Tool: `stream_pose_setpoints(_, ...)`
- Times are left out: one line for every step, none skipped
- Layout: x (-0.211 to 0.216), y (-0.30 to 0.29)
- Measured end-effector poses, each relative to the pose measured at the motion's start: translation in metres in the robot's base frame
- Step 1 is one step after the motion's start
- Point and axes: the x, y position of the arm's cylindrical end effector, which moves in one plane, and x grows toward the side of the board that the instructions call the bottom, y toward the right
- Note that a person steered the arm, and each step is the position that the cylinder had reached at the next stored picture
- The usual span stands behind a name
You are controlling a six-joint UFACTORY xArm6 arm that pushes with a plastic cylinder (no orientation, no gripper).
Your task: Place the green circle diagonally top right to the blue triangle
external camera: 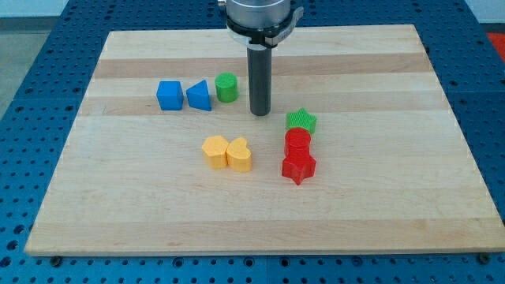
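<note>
my tip (259, 113) rests on the tabletop (379, 213), just to the view's right of the green circle (226, 87) and apart from it. no claw is in view; the arm ends in the rod only. the green circle sits just beside the blue triangle (199, 96), at its upper right. the blue cube (169, 95) sits just off the triangle's left side. near centre, two yellow blocks (227, 152) touch. to their right, a green star (301, 121), red circle (297, 142) and red star (298, 166) form a touching column. all blocks lie well clear of the tabletop edges; open room spans the view's right and bottom.
</note>
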Motion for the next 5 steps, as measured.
stream_pose_setpoints(0.000, -0.001)
stream_pose_setpoints(0.003, -0.023)
stream_pose_setpoints(-0.004, -0.031)
stream_pose_setpoints(-0.009, -0.039)
stream_pose_setpoints(-0.022, -0.040)
